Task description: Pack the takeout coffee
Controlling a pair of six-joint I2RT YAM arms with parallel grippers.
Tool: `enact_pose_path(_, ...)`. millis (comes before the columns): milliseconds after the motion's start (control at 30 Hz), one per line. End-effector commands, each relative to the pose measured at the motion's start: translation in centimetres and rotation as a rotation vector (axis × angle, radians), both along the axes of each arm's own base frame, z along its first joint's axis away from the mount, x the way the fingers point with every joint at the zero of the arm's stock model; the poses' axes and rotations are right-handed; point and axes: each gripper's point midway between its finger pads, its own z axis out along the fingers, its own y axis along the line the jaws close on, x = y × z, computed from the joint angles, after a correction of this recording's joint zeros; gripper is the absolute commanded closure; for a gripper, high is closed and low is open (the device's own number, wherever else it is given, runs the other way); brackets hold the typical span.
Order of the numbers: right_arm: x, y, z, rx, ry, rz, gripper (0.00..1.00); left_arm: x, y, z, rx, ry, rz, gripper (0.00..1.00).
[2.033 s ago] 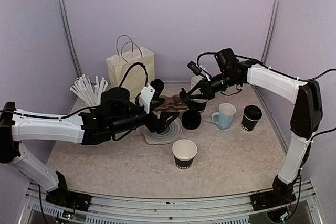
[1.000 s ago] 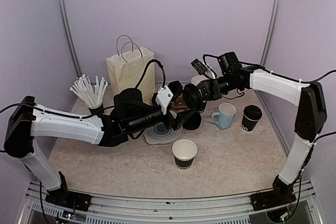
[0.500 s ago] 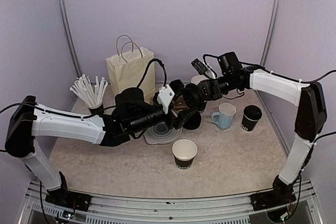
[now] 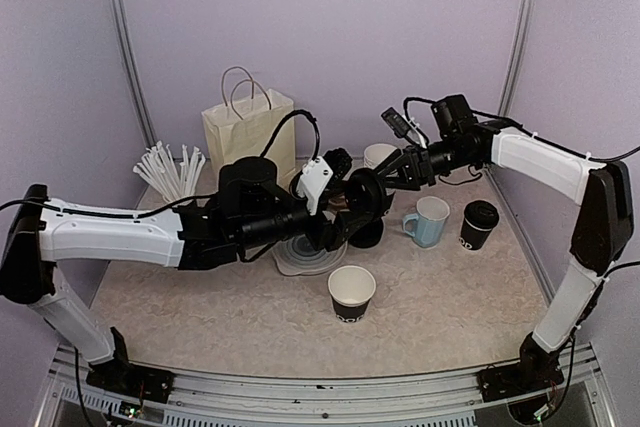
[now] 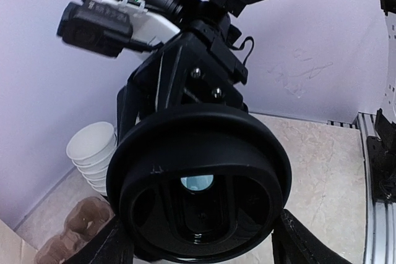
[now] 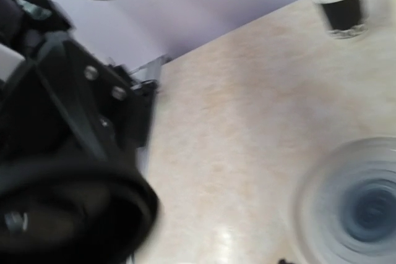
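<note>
Above the worktop (image 4: 200, 297), the left claw (image 4: 356, 207) now clamps the black lid (image 5: 198, 180); the right claw (image 4: 398, 173), open though how far is unclear, is right beside it. Capping likely follows.

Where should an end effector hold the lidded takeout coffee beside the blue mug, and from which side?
Probably the paper wall of the takeout coffee just below its lid, approached level from the near side: it stands upright, and the blue mug stands close on its left.

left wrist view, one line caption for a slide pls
Round black lid held close to the camera in the left gripper, the right gripper behind it, stacked white cups at left.
</note>
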Motion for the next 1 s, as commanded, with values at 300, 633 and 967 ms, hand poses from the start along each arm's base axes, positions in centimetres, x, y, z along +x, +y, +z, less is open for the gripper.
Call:
enact_pose_path(300, 0.3, -6.8, -5.4, -0.205, -0.06, -0.194, 0.44, -8.1, 4.8, -5.2, 0.465, 0.473, -0.091, 0.38)
enact_pose_path(633, -4.6, -6.6, -10.2, -0.246, 0.112, -0.086, 0.42, -8.2, 3.4, -9.1, 0.632, 0.577, -0.051, 0.38)
enact_pose_path(967, -7.2, -4.8, -12.1, -0.277, 0.133, 0.008, 0.41, -5.9, 2.2, -11.7, 0.652, 0.66, 0.027, 0.38)
